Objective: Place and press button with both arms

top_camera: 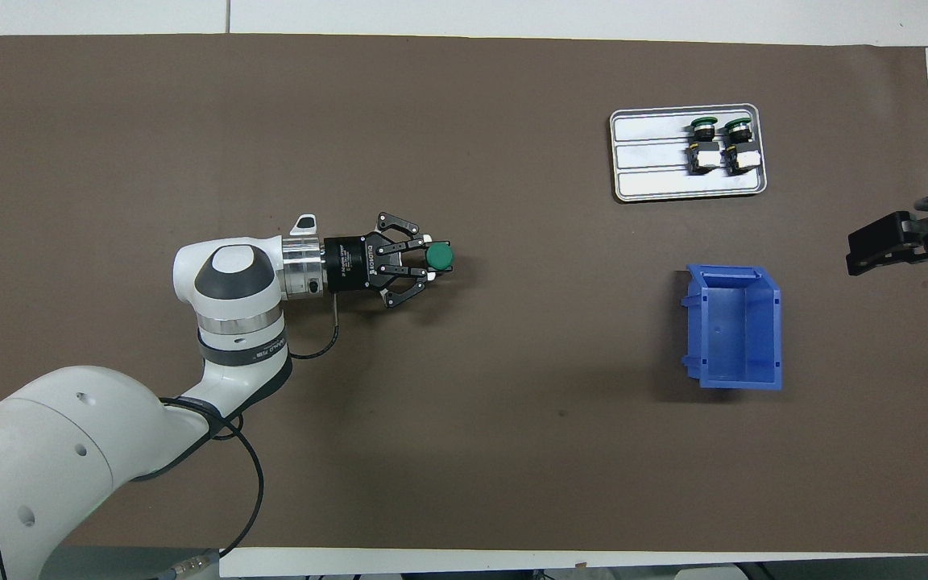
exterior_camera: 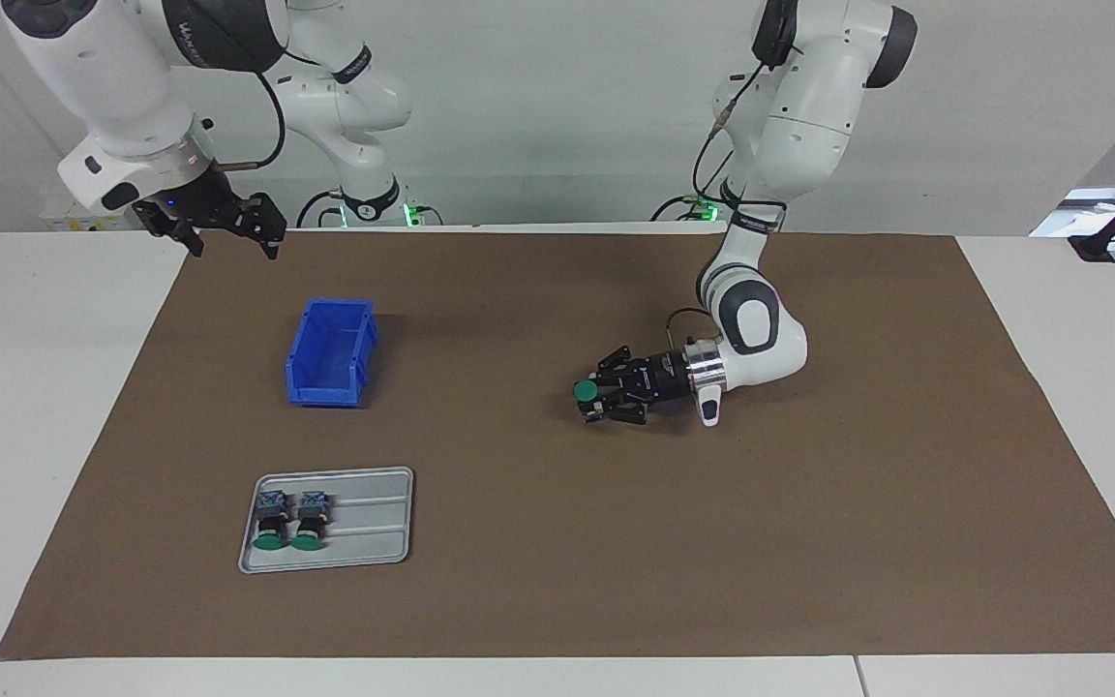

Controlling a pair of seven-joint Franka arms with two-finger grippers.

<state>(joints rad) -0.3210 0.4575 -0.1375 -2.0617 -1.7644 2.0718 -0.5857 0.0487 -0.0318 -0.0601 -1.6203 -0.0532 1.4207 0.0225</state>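
The right claw (exterior_camera: 224, 230) hangs high over the counter at the right arm's end, at about the same depth as the bin (exterior_camera: 330, 353). Its black fingers stand wide apart with nothing between them, and this arm waits.

The bin, the landmark here, is a small blue plastic box, open-topped, with smooth walls and a ribbed outer face. It sits on a matte brown mat (exterior_camera: 557, 542) that covers most of the white counter.

The left claw (exterior_camera: 598, 395) lies low and level over the mat, well apart from the bin toward the left arm's end, at about the same depth. Its white arm bends down in rounded, glossy segments with dark grey bands and a bright metal ring at the wrist. The black linked fingers are opening around the button (exterior_camera: 585, 390); its round, flat green cap points toward the bin, and the body is hidden between the fingers. Whether it touches the mat cannot be told.

Farther from the robots than the bin lies a tray (exterior_camera: 374, 537), a shallow grey rectangle with rounded corners and long ridges. Two more buttons (exterior_camera: 291, 521) lie in it side by side at the end toward the right arm, green caps pointing away from the robots, with black collars and blocky bodies.
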